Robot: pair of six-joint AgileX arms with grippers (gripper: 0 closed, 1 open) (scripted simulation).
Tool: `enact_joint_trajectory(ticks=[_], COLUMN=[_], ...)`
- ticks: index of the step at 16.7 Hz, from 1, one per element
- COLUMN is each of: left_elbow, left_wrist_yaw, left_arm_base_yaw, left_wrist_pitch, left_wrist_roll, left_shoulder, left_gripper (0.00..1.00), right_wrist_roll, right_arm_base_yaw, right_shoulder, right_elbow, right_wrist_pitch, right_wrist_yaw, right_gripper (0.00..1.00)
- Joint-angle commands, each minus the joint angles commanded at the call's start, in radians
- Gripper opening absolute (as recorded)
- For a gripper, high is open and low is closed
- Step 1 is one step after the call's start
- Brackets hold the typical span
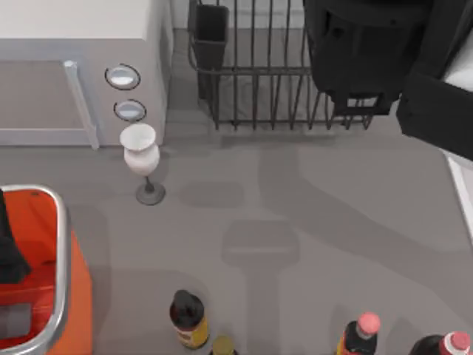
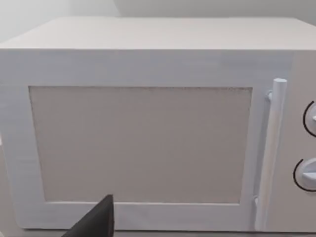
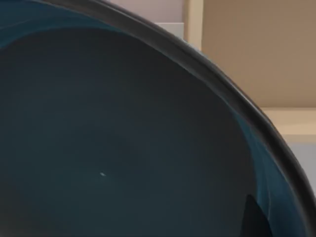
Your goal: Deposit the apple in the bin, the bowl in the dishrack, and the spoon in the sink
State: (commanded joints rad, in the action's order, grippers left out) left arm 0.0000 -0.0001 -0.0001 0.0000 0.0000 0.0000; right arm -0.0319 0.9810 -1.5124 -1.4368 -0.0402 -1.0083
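Observation:
The teal-blue bowl looms very close in the right wrist view, and one dark fingertip lies against its rim. My right gripper hangs over the right part of the dark wire dishrack and is shut on the bowl, which the arm hides from above. My left arm is over the orange bin at the lower left. The sink's white rim is at the right edge. The apple and the spoon are out of view.
A white microwave-like box stands at the back left, with a white goblet in front of it. Several bottles line the front edge. The dishrack's black cutlery cup is at its left corner.

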Motion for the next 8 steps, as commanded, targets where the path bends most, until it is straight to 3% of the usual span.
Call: enact_joint_trajectory(ticks=[8], left_elbow=[0.0], left_wrist_yaw=[0.0], left_arm_base_yaw=[0.0], left_wrist_pitch=[0.0], left_wrist_roll=[0.0], left_shoulder=[0.0], left_gripper=[1.0], right_wrist_roll=[0.011], right_arm_base_yaw=[-0.227], right_shoulder=[-0.4], right_elbow=[0.061], right_wrist_pitch=[-0.506], right_wrist_yaw=[0.222], right_gripper=[0.0])
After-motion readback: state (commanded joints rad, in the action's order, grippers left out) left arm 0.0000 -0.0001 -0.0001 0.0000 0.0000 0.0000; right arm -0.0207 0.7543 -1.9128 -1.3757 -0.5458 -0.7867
